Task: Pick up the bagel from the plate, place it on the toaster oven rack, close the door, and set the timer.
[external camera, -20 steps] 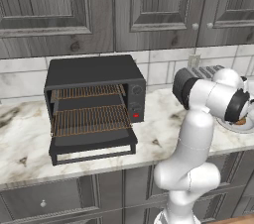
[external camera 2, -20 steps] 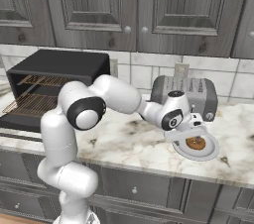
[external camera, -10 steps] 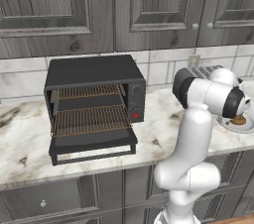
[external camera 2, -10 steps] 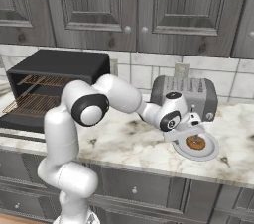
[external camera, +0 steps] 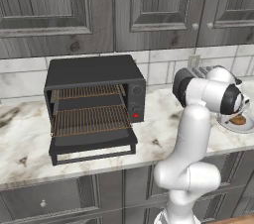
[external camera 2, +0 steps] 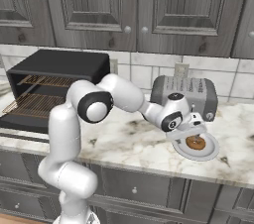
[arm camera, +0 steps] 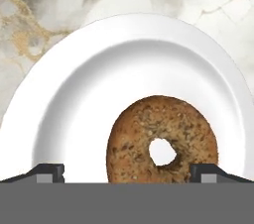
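Right now the small speckled golden-brown bagel (arm camera: 162, 147) lies flat on the round light-grey plate (arm camera: 89, 94) atop the marbled table (external camera 2: 129, 143), directly under the two-finger tool (arm camera: 127, 172), whose tips stand wide, empty, the right one over the bagel's right edge. Since a second ago the tool has dropped closer over the plate.

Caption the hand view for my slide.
Open gripper hovers over speckled golden-brown bagel on round light-grey plate.

A speckled golden-brown bagel (arm camera: 162, 143) with a small centre hole lies on a round white plate (arm camera: 74, 99), toward its lower right. The plate rests on a marbled white-and-gold surface (arm camera: 44, 10). The pincer's (arm camera: 127, 173) dark fingertips (arm camera: 48, 172) stand wide apart, the right one over the bagel's right edge.
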### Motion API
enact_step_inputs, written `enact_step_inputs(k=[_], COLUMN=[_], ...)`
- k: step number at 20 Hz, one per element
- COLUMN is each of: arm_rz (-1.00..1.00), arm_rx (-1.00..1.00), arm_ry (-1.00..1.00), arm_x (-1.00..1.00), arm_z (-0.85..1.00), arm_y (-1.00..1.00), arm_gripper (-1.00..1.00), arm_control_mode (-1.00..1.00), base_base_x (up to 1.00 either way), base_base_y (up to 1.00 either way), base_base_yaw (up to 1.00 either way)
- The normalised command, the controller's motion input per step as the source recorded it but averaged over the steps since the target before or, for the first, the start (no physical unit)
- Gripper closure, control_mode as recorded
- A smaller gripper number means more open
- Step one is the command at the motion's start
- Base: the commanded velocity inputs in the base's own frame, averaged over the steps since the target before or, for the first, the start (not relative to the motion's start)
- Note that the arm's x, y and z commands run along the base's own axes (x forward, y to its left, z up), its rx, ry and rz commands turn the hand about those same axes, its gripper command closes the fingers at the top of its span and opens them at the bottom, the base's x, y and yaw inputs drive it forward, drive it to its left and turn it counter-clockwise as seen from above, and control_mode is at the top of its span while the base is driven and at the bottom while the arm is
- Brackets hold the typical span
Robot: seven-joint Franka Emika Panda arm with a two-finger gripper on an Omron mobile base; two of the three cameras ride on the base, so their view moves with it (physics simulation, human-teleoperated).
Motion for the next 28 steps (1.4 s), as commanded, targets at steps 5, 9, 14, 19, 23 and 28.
enact_step_inputs(k=[5, 9, 14, 19, 23, 28], arm_rz=[0.0, 0.0, 0.0, 0.0, 0.0, 0.0], arm_rx=[0.0, 0.0, 0.0, -0.01, -0.01, -0.03], arm_ry=[0.0, -0.01, -0.02, -0.01, 0.0, 0.0], arm_x=[0.03, 0.0, 0.01, 0.0, 0.0, -0.05], arm_z=[-0.17, -0.16, -0.22, -0.3, -0.27, -0.25], arm_y=[-0.2, -0.19, -0.11, 0.0, 0.03, 0.22], arm_gripper=[-1.0, -1.0, 1.0, 1.0, 1.0, 1.0], arm_control_mode=[-1.0, -1.0, -1.0, -1.0, -1.0, -1.0], base_base_x=[0.0, 0.0, 0.0, 0.0, 0.0, 0.0], base_base_y=[0.0, 0.0, 0.0, 0.0, 0.0, 0.0], base_base_yaw=[0.0, 0.0, 0.0, 0.0, 0.0, 0.0])
